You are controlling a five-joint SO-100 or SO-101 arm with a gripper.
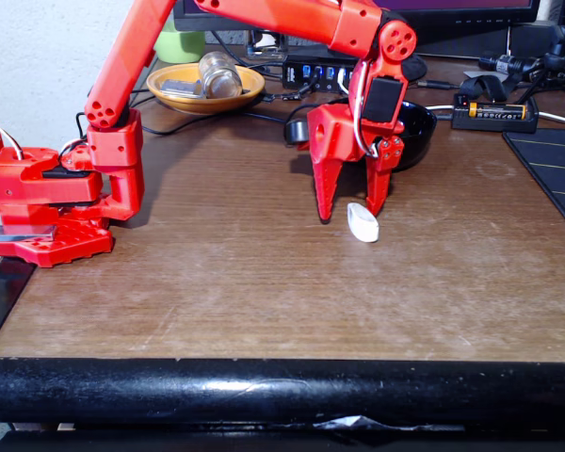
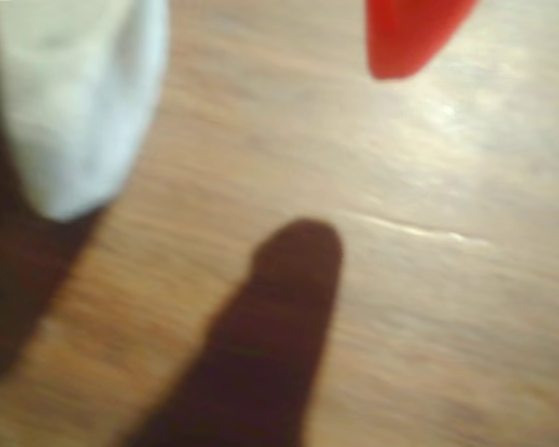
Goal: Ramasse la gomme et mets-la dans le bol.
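Two red plastic fingers [image 1: 352,213] of mine point down, spread apart, with the small white oblong eraser [image 1: 363,222] between them on the brown wooden bench [image 1: 245,273], maybe touching one. Behind sits the shiny black round bowl [image 1: 418,132].

The red arm [image 1: 122,85] rises from its base at nine o'clock, reaches across toward three o'clock, then bends its wrist straight down. The gripper [image 1: 351,215] points toward six o'clock, fingers spread apart, tips near the surface.
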